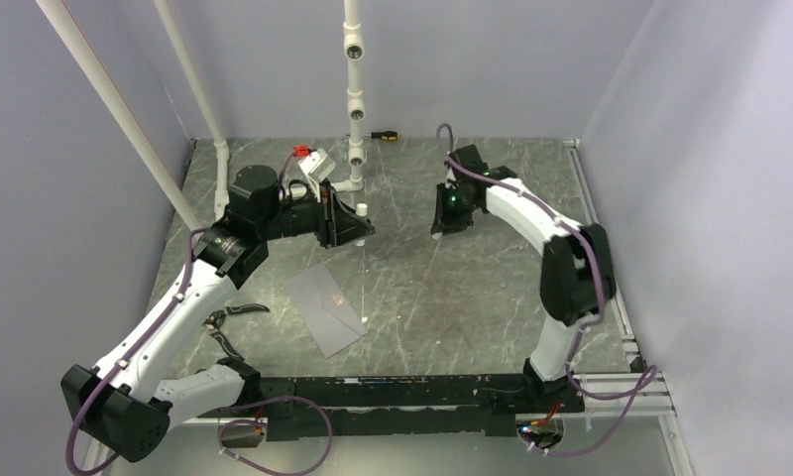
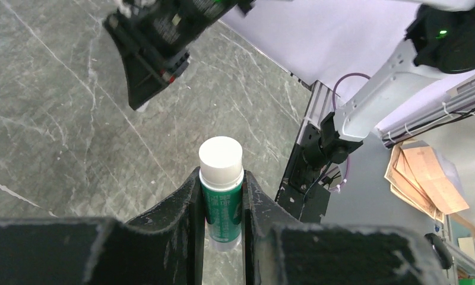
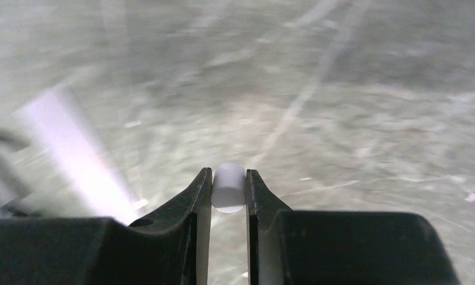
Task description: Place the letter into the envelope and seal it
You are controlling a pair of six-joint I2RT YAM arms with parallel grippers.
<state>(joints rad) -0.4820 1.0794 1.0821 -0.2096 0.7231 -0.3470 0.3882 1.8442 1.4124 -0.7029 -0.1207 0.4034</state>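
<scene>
1. On the grey marbled tabletop [image 1: 452,297], the flat light grey paper envelope [image 1: 324,308] lies nearer the arm bases, apart from both grippers.
2. Left gripper [image 2: 221,178] clamps a green, white-topped glue stick [image 2: 221,205].
3. Right gripper [image 3: 229,178] pinches a small white cylinder [image 3: 229,189].

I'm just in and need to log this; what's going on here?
The left pincer is shut on a green-labelled glue stick, held above the table. The right pincer grips a small white cylinder, possibly the stick's cap. The grey envelope lies flat on the table, touched by neither pincer; the letter is not in view.
</scene>
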